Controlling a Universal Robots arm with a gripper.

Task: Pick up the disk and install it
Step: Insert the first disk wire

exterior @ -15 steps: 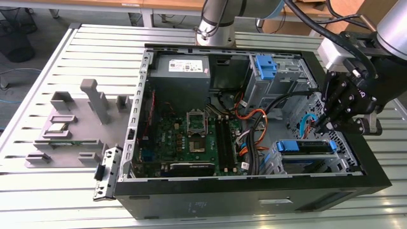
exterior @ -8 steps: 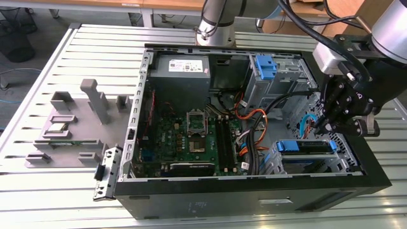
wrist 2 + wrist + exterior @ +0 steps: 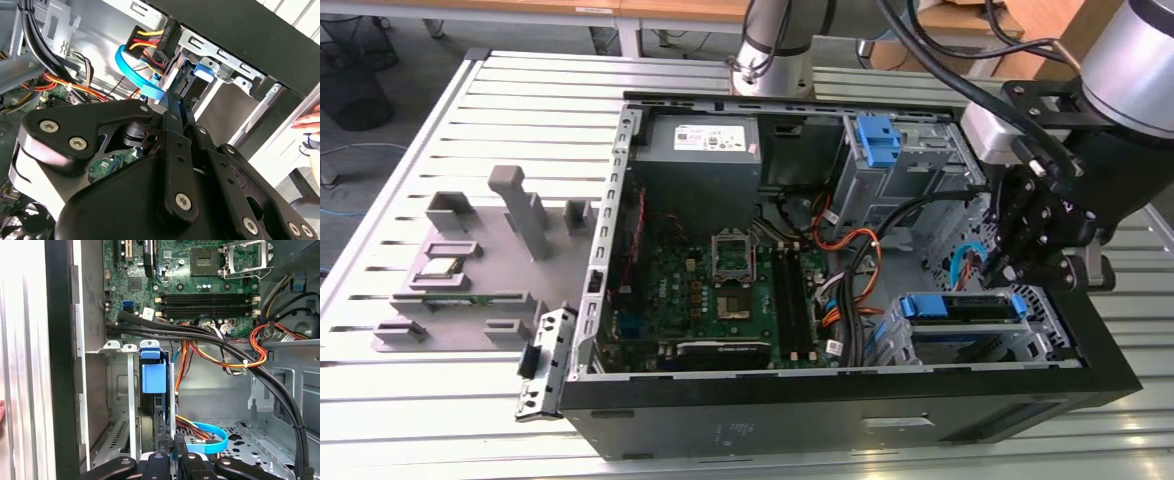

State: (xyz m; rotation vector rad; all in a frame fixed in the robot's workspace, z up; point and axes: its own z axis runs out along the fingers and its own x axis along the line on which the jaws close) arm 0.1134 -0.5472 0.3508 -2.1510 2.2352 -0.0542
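With your gripper (image 3: 172,447) closed just behind the disk (image 3: 152,377), push straight along the cage (image 3: 131,405) slot so it seats squarely, clear of the blue cable (image 3: 215,432).

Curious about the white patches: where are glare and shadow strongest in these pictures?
First wrist view: the slatted table is washed out white. Second wrist view: the gripper is dark against bright metal. Exterior view: even light, computer case interior shaded.

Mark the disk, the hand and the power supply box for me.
disk (image 3: 152,377): first wrist view, on its blue handle tab.
hand (image 3: 172,447): first wrist view, at its forward end.
power supply box (image 3: 700,137): exterior view, on its white label.
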